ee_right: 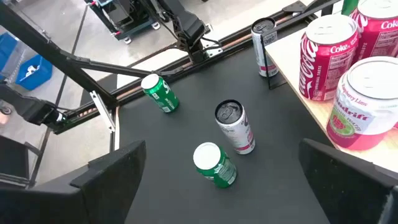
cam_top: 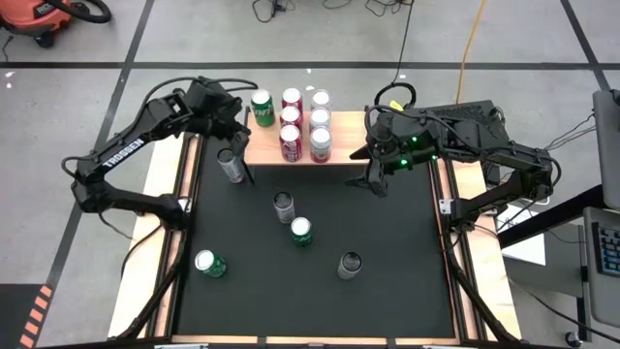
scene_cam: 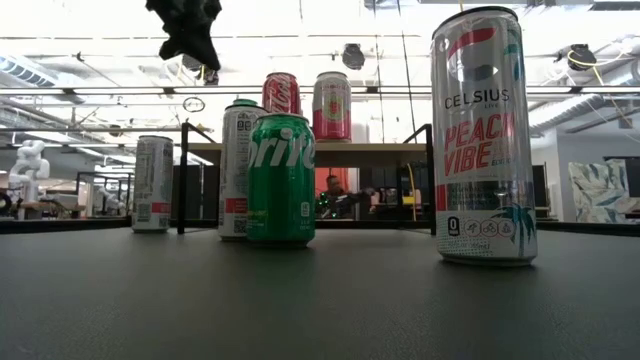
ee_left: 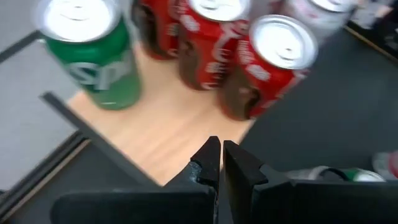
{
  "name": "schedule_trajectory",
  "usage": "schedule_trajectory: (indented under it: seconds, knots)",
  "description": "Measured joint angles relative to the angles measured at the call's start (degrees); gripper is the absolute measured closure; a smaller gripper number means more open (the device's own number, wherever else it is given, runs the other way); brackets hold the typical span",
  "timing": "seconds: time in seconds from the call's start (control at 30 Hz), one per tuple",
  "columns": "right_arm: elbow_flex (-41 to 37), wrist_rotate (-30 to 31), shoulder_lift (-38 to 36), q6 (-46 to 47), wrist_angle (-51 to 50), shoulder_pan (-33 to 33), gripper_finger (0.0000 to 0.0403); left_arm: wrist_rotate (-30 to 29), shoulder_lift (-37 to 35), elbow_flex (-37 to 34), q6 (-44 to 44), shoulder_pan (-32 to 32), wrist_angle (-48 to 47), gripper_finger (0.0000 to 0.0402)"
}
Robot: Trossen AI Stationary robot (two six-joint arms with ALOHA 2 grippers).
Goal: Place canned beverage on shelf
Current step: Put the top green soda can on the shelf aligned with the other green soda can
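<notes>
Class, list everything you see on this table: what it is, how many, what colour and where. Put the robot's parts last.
shelf: one, light wood top on black legs, at the mat's edge between the arms
Sprite can: one, green, left end of the shelf
red cans: three, red, in a row beside it on the shelf
pink cans: three, pink and white, in a row right of the red ones
silver cans: three, on the mat, one by the shelf's left legs
green cans: two, on the mat
mat: one, black
left gripper: shut, over the shelf's left front edge
right gripper: open, empty, over the mat off the shelf's right end
</notes>
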Motion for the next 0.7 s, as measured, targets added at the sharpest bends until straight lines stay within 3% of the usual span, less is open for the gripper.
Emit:
schedule_trajectory:
  seconds: [0.2, 0.3, 0.37, 0.57, 0.7]
  knots:
    - [0.01, -0.11, 0.0, 2.51, -0.01, 0.5, 0.0003, 5.42, -0.13, -0.02, -5.73, -6.82, 2.65, 0.0385]
    - [0.01, -0.14, 0.0, 2.36, -0.03, 1.25, 0.0003, 10.1, -0.22, -0.02, -7.38, -14.75, 7.02, 0.0385]
    - [0.01, -0.19, 0.0, 1.74, -0.05, 1.53, 0.0003, 10.09, -0.17, -0.02, -8.61, -21.0, 9.45, 0.0385]
    - [0.01, -0.18, 0.0, 1.32, -0.17, 1.51, 0.0003, 1.25, 0.46, -0.06, -6.68, -36.84, 14.9, 0.0373]
    - [0.01, -0.32, 0.0, 1.48, -1.86, 2.57, 0.0003, -7.3, 1.89, -0.04, -6.36, -44.22, 16.65, 0.0327]
